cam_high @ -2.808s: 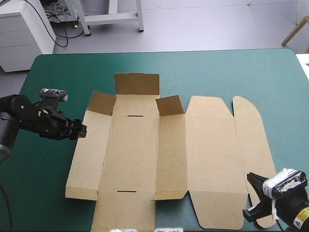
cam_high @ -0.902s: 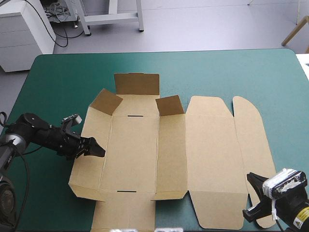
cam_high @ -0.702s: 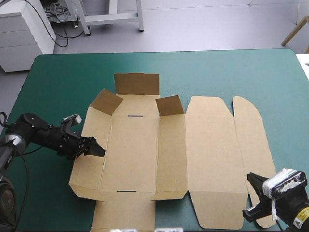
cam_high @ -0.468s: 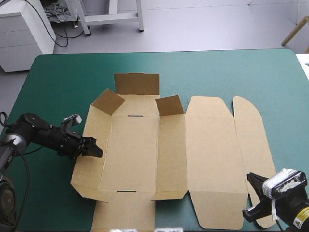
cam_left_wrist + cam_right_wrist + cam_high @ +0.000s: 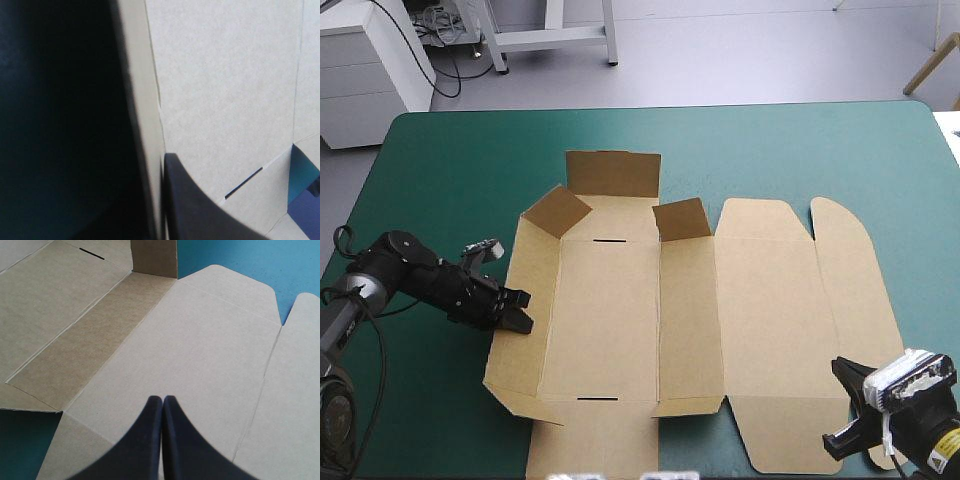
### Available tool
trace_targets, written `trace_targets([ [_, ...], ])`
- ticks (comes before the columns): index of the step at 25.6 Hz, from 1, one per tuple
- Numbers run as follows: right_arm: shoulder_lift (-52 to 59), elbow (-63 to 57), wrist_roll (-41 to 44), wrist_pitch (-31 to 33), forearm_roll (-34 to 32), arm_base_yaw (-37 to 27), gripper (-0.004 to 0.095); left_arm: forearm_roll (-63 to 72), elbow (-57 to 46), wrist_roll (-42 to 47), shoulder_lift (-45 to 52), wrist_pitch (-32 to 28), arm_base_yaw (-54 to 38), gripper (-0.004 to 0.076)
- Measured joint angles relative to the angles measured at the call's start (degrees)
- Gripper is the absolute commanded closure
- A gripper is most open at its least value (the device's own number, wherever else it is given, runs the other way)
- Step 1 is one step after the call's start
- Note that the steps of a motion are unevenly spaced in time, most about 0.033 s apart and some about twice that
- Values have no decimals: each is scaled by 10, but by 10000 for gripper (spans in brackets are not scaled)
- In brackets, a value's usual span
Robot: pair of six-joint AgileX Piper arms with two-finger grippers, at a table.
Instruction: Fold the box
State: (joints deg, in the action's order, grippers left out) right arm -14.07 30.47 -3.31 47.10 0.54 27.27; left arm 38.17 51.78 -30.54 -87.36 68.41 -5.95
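Observation:
The brown box (image 5: 610,310) lies spread out mid-table, with its far flap (image 5: 613,173) and two corner flaps (image 5: 556,211) standing up. Its lid panel (image 5: 770,320) lies flat to the right. My left gripper (image 5: 520,312) reaches in low from the left and is shut on the box's left wall, which tilts up a little. In the left wrist view the board's edge (image 5: 145,125) runs straight between the fingers, and one black finger (image 5: 200,210) lies on the inner face. My right gripper (image 5: 162,399) is shut and holds nothing, hovering over the lid's near right corner (image 5: 842,380).
Teal-green cover (image 5: 770,150) shows between the box and the table's far edge, and more (image 5: 420,200) lies left of the box. The box's near flap (image 5: 590,445) reaches close to the table's near edge.
My left gripper has shut on the box's left wall. The whole box has slid a little to the right with it. The right arm has not moved.

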Motion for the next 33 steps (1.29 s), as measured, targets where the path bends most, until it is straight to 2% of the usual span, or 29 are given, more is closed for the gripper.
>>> trace_targets([
  [9,0,0,0,0,0,0,927,-69,134,9,-1,9,18,734],
  [23,0,0,0,0,0,0,927,-346,333,45,-56,25,220,734],
  [29,0,0,0,0,0,0,927,-435,425,-47,-111,30,297,734],
  [33,0,0,0,0,0,0,927,-523,433,-77,-143,-19,343,734],
])
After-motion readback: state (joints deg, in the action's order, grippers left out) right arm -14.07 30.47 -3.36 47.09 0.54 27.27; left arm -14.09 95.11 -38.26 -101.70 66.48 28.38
